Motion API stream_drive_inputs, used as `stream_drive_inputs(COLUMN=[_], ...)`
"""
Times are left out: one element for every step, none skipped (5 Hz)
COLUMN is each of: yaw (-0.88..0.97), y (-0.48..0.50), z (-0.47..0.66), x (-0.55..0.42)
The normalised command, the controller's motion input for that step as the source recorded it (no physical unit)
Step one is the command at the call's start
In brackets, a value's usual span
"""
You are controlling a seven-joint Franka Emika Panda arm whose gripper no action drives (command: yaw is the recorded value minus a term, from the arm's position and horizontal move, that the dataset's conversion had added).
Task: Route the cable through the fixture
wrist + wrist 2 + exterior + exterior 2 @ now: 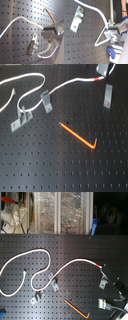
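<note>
The cable (75, 82) is a thin white cord looping over the black pegboard, with a red band (95, 80) partway along it. In the second exterior view the cable (75, 262) runs on past the red band (103, 267), just above a grey clip fixture (103, 283). That fixture (107, 95) stands below the band. My gripper (48, 33) looks shut on the cable (22, 18) close to the band, beside the fixture (33, 43). In the second wrist view the cable (94, 8) runs into the gripper (110, 31), past the fixture (76, 18). Only a grey tip of the gripper (102, 69) shows at the first exterior view's top.
Two more grey clips (46, 101) (22, 118) stand at the first exterior view's left, with the cable looping around them. A stiff orange L-bent rod (77, 135) lies mid-board. Grey and dark hardware (102, 303) sits at the second exterior view's lower right.
</note>
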Motion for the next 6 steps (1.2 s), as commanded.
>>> stream_drive_inputs(yaw=[0.0, 0.0, 0.0, 0.0, -0.07, -0.02], y=[-0.019, -0.104, -0.144, -0.137, -0.173, -0.123], z=[0.01, 0.36, 0.33, 0.26, 0.23, 0.18], x=[-0.02, -0.112, -0.156, -0.167, -0.213, -0.281])
